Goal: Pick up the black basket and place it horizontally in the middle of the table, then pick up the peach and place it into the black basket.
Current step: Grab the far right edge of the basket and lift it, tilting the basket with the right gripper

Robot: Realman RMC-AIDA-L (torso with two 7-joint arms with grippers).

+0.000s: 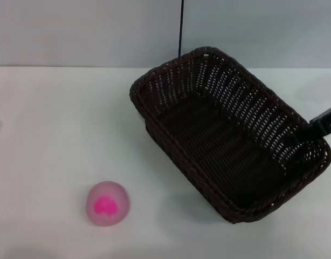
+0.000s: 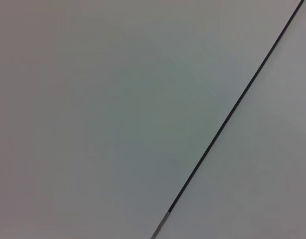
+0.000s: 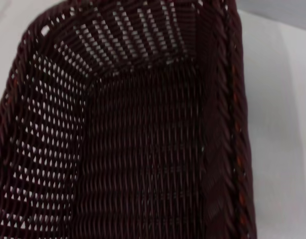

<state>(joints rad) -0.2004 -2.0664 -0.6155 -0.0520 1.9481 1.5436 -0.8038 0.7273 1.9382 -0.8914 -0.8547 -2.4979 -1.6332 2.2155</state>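
The black basket (image 1: 230, 135) lies on the white table (image 1: 57, 124) at the right, turned diagonally, open side up and empty. It fills the right wrist view (image 3: 133, 149), seen from close above its inside. My right gripper (image 1: 323, 124) shows as a dark part at the right edge, right at the basket's far right rim. The peach (image 1: 106, 203), pale pink with a magenta blotch, sits on the table at the front left, well apart from the basket. My left gripper is out of view.
A grey wall (image 1: 90, 32) runs behind the table, with a thin dark vertical line (image 1: 181, 27) above the basket. The left wrist view shows only a plain grey surface crossed by a dark line (image 2: 232, 112).
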